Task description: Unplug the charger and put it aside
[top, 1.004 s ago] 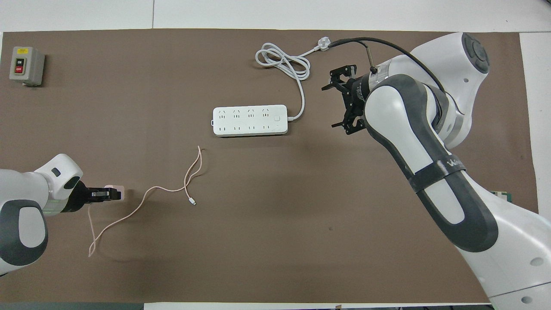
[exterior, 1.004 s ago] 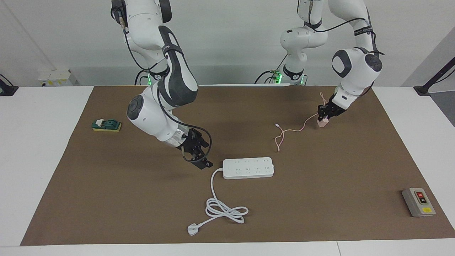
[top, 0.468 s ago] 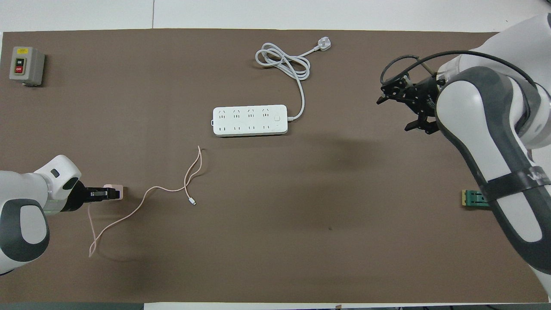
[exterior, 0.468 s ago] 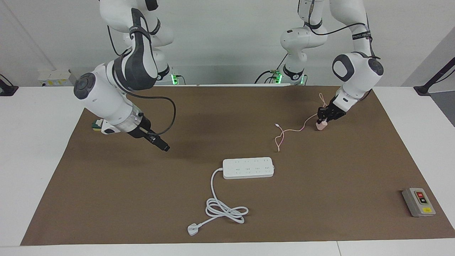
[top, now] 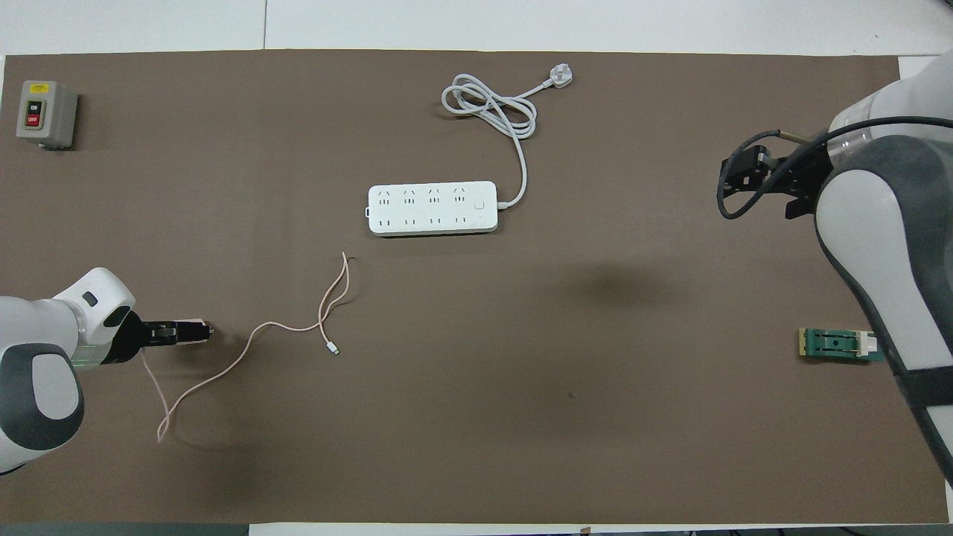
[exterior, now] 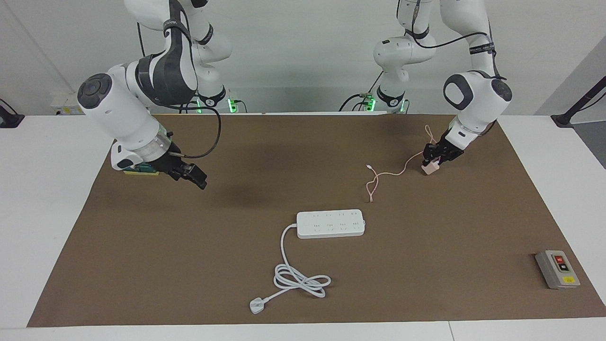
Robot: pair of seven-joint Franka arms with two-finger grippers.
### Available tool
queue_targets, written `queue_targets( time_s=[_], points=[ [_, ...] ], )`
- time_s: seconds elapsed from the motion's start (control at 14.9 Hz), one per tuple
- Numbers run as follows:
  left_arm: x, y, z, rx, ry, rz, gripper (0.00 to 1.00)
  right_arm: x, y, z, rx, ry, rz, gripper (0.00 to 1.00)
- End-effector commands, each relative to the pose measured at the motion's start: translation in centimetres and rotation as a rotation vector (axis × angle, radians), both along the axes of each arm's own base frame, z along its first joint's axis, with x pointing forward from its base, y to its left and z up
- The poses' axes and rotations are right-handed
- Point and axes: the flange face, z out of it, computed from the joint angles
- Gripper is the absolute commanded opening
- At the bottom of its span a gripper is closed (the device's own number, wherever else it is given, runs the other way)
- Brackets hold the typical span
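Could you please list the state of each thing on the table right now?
charger: unplugged, on the mat, under the left gripper
power strip: sockets empty, own cord coiled, plug loose
right gripper: holding nothing, over the mat
grey switch box: untouched

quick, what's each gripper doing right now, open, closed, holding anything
Left gripper: at the charger on the mat; grip cannot be told.
Right gripper: holds nothing, over the mat; open.

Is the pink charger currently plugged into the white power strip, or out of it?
Out. The charger sits on the mat at the left gripper, nearer the robots than the power strip, whose sockets are all empty.
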Motion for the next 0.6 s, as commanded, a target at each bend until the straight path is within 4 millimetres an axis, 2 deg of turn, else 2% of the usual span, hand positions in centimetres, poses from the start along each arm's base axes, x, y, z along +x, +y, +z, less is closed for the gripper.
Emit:
queue_targets(
  time_s=[0.0, 0.07, 0.13, 0.27, 0.33, 0.4, 0.54],
  points=[
    [-0.2, 1.2, -0.4, 0.004, -0.014, 0.0, 0.83, -2.9, -2.1, 2.8, -0.049, -0.011, 0.116, 1.0],
    [-0.1, 1.4, -0.2, 0.005, -0.017, -0.005, 0.88, -3.0, -2.8, 3.0, -0.05, -0.015, 0.143, 1.0],
    [0.1, 1.4, 0.0, 0.005, -0.022, -0.008, 0.88, -3.1, -4.3, 3.1, -0.05, -0.019, 0.161, 1.0],
    [0.9, 1.6, 0.5, 0.0, -0.019, -0.009, 0.9, -3.2, -5.7, 3.1, -0.068, -0.02, 0.225, 1.0],
    [1.3, 2.1, 1.1, -0.007, -0.012, -0.003, 0.92, -3.3, -6.1, 3.5, -0.079, -0.023, 0.247, 1.0],
    [1.9, 2.3, 2.2, -0.013, -0.013, -0.004, 0.99, -3.7, -6.3, 4.3, -0.1, -0.023, 0.297, 1.0],
    [3.1, 2.5, 4.6, -0.029, -0.005, -0.015, 1.0, -5.2, -6.7, 5.4, -0.108, -0.009, 0.328, 1.0]
  ],
)
